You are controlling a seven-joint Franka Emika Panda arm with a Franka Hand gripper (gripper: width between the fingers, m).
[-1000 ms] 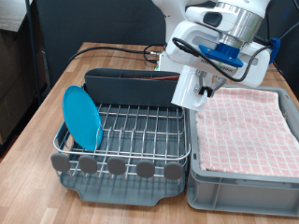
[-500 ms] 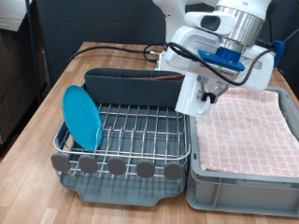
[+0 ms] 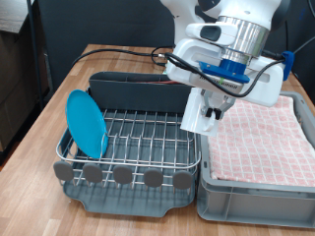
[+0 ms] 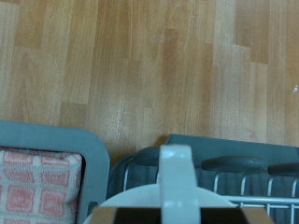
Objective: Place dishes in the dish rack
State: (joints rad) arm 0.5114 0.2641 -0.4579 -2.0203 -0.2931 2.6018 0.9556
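My gripper point(image 3: 213, 104) is shut on the white mug point(image 3: 200, 112) and holds it tilted in the air over the right end of the dish rack point(image 3: 138, 134), beside the crate. The mug's rim and handle point(image 4: 176, 179) fill the near part of the wrist view, with the rack's dark tray edge point(image 4: 234, 153) beyond. The blue plate point(image 3: 86, 124) stands upright in the rack's wires at the exterior view's left. The tall grey caddy point(image 3: 136, 90) runs along the rack's far side. The wooden spoon is not in view.
A grey crate lined with pink checkered cloth point(image 3: 261, 136) stands against the rack on the exterior view's right; its corner shows in the wrist view point(image 4: 37, 182). Round grey knobs point(image 3: 123, 175) line the rack's near edge. A black cable point(image 3: 123, 54) lies on the wooden table point(image 3: 59, 93).
The arm has moved only a little with the mug, staying by the crate's edge and the rack's right end. The plate has not moved.
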